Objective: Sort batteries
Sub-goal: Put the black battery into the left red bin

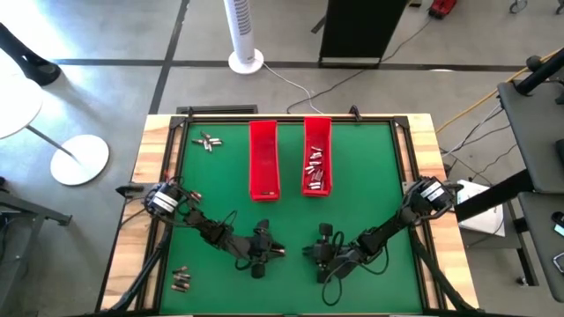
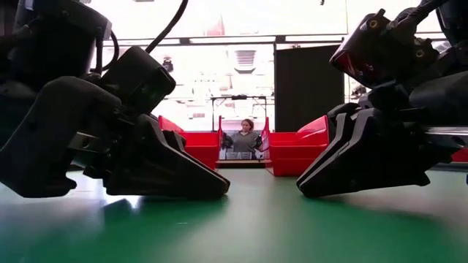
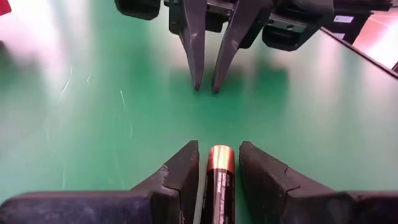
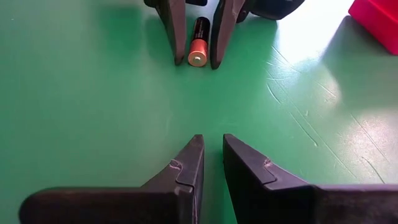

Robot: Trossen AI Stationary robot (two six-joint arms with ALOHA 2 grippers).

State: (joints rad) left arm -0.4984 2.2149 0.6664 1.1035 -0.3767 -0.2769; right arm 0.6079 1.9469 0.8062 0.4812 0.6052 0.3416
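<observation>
No readable text is showing anywhere; the battery (image 3: 217,183) between the left pincer's fingers is displaying only blurred, illegible print.

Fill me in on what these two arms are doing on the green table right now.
They are sorting batteries. The left gripper has its fingers open around a copper-topped battery, low over the green table near its front edge. The right gripper faces it, close by, narrowly parted and holding nothing. Of the two red trays, the right tray has silvery batteries in it; the left tray looks nearly bare. Loose batteries lie at the far left.
</observation>
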